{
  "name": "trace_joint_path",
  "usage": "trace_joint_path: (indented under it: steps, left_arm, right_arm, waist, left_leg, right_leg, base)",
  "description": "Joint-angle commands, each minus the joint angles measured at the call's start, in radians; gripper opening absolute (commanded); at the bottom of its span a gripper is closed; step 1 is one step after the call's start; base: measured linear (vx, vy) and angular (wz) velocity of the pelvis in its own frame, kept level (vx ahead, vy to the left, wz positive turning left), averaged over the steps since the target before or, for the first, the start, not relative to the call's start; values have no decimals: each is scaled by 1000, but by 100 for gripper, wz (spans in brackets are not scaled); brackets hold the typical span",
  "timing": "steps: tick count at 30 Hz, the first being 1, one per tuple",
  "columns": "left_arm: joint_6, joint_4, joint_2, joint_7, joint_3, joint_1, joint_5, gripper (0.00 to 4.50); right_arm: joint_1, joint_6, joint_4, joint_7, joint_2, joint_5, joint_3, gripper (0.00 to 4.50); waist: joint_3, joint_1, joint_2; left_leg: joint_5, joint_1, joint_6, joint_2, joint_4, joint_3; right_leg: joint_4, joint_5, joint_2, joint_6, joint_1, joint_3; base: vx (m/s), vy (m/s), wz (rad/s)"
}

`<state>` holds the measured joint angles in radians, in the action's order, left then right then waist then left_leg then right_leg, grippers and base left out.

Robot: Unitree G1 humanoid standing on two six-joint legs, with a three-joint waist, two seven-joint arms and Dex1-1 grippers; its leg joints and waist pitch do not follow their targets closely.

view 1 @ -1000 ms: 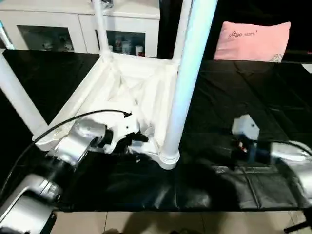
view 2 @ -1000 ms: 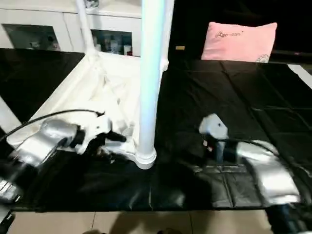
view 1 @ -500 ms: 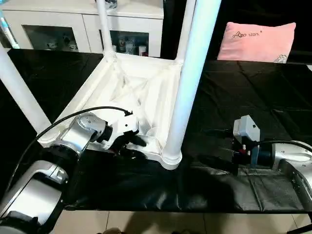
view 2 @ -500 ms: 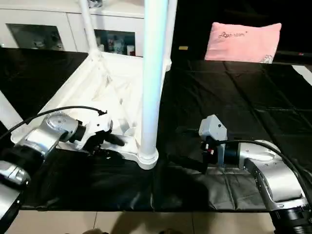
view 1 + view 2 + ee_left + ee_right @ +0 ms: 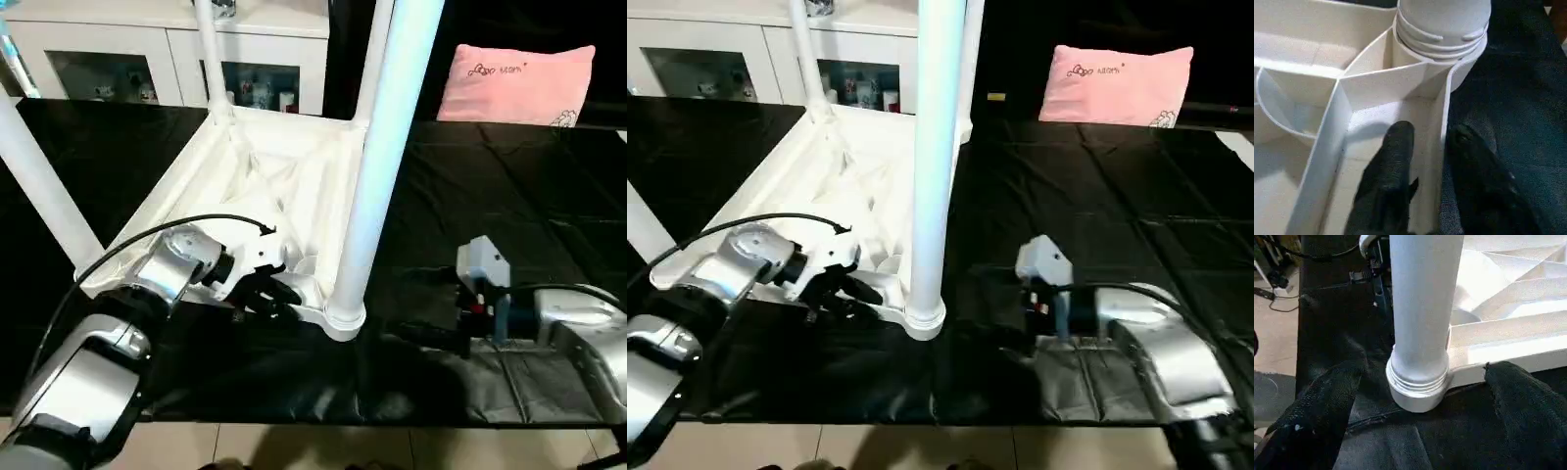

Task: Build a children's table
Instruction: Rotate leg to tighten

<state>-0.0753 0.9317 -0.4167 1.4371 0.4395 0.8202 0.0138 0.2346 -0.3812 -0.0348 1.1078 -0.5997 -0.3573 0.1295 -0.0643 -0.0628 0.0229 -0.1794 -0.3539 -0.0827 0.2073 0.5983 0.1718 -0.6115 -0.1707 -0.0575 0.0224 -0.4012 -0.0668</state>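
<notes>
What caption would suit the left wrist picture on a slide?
Left gripper straddling the upturned tabletop's edge wall, one finger inside and one outside, just below a seated leg.

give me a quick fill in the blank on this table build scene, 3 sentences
1. The tabletop lies upside down on a ____ cloth.
2. The left gripper has one finger on each side of the tabletop's ____ wall.
3. The pillow behind the table is ____.

Missing words: black; outer; pink
</notes>
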Motion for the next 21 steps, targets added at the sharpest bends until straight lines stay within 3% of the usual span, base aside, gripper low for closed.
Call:
trace_joint_path:
  steps: [1,3,7,8,10,13,15,21]
  left_arm:
    - [-13,9,8,14,-11,17,-9,107]
    - [-11,0,7,31,-8,12,-10,73]
    - [-18,-24,8,66,4,-11,-16,48]
    - [-22,-38,8,76,13,-22,-18,33]
    - [-26,-65,10,95,26,-43,-23,17]
    - [-34,-103,15,117,42,-74,-26,4]
    - [-33,-130,15,123,51,-87,-29,0]
    - [-26,-159,15,129,52,-97,-31,0]
  right_arm:
    - [20,11,17,10,-2,16,14,450]
    - [36,19,37,23,8,21,29,450]
    - [89,53,112,58,39,41,66,450]
    - [107,63,138,70,50,46,76,420]
    - [141,78,185,94,70,48,95,413]
    - [183,80,243,144,95,41,120,390]
    - [198,83,264,179,96,44,138,367]
    - [228,106,314,233,103,53,157,311]
  waist:
    - [72,-5,-8]
    - [73,-8,-10]
    - [72,-5,-11]
    - [73,-3,-9]
    - [75,-2,-8]
    - [77,-3,-10]
    - [78,-6,-1]
    - [74,-21,-1]
  left_leg:
    - [-241,5,25,18,-66,-5]
    - [-233,5,28,18,-65,-5]
    - [-245,4,24,18,-66,-5]
    - [-244,5,22,19,-66,-6]
    - [-234,5,23,22,-66,-5]
    - [-214,4,29,24,-66,-4]
    - [-199,4,38,26,-64,-2]
    - [-205,6,36,27,-65,1]
  right_leg:
    - [87,-279,-73,202,58,45]
    - [87,-286,-75,197,60,46]
    - [88,-305,-74,198,58,43]
    - [87,-301,-74,200,58,43]
    - [81,-268,-76,214,59,45]
    - [76,-221,-74,233,60,45]
    - [69,-187,-75,246,61,46]
    - [76,-258,-78,219,56,47]
  base:
    - [0,0,0]
    - [0,0,0]
    - [0,0,0]
    - [0,0,0]
    - [0,0,0]
    - [0,0,0]
    - [0,0,0]
    - [0,0,0]
